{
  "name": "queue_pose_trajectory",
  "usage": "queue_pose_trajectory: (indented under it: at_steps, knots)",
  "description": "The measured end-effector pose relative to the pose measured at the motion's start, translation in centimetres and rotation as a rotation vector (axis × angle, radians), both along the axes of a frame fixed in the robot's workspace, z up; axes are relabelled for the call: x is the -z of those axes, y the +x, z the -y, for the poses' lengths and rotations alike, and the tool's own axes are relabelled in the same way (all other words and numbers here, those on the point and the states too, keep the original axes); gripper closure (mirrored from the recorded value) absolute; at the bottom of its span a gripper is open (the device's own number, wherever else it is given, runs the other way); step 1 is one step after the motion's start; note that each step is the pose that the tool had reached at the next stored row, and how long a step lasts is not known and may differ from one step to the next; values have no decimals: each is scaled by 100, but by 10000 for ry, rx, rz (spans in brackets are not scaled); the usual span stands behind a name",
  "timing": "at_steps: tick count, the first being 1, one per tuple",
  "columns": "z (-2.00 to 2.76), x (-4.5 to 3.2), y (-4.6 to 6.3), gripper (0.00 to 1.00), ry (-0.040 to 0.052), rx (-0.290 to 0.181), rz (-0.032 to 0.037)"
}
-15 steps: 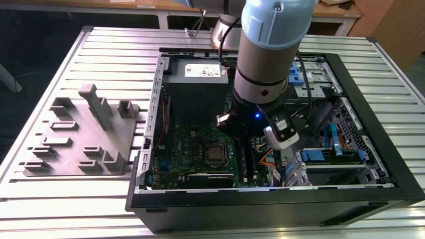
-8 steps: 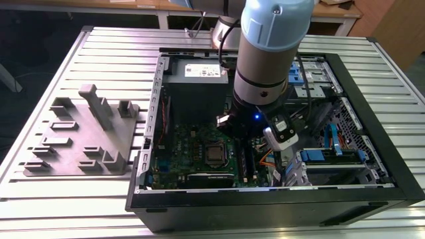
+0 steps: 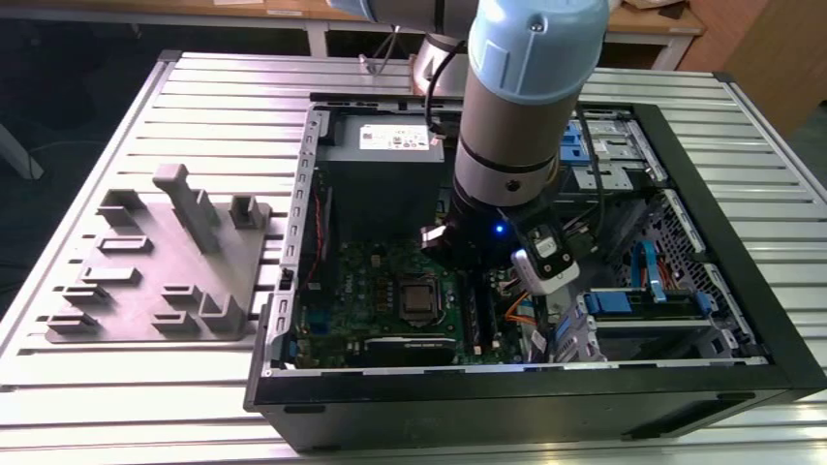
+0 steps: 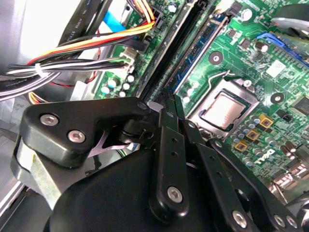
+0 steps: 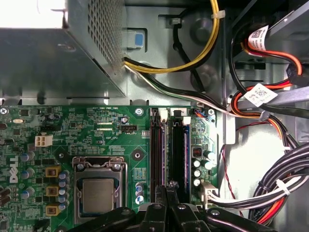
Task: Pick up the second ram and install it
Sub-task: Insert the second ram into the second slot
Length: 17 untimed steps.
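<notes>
Looking down past the gripper (image 5: 168,186), I see its fingers (image 4: 166,140) drawn together until the tips all but meet, leaving only a slit. I cannot tell whether anything thin is pinched in that slit.

The tips sit right over the memory slots (image 5: 166,145), around the middle of their length. In the second wrist view a long dark strip (image 4: 166,53) runs away from the tips along the slot line. I take this for the second ram, standing in or just over a slot, though I cannot tell whether it is seated.

Room is tight on one flank. A row of capacitors (image 5: 197,169) stands just beside the outer slot, and past the motherboard's (image 5: 96,130) edge hang bundles of black, red and orange cables (image 5: 270,188). On the other flank the processor socket (image 5: 99,191) lies low and flat, so that side is freer. Beyond one end of the slots is the perforated wall of the grey power-supply box (image 5: 91,48), with yellow and black leads (image 5: 193,63) crossing in front.

In the exterior view the arm (image 3: 517,126) drops steeply into the open computer case (image 3: 723,203), well inside its walls. A grey parts rack (image 3: 155,281) with an upright fin sits on the slatted table (image 3: 77,407) at the exterior view's left, apart from the case.
</notes>
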State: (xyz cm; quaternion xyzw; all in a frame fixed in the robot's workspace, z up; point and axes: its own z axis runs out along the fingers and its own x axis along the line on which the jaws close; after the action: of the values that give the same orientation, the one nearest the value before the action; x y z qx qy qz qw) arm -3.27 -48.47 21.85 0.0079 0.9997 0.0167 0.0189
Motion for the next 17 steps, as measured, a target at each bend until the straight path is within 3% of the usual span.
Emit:
queue_pose_trajectory:
  at_steps: [17]
  knots:
    - [1, 36, -1, 92, -4, 0, 0]
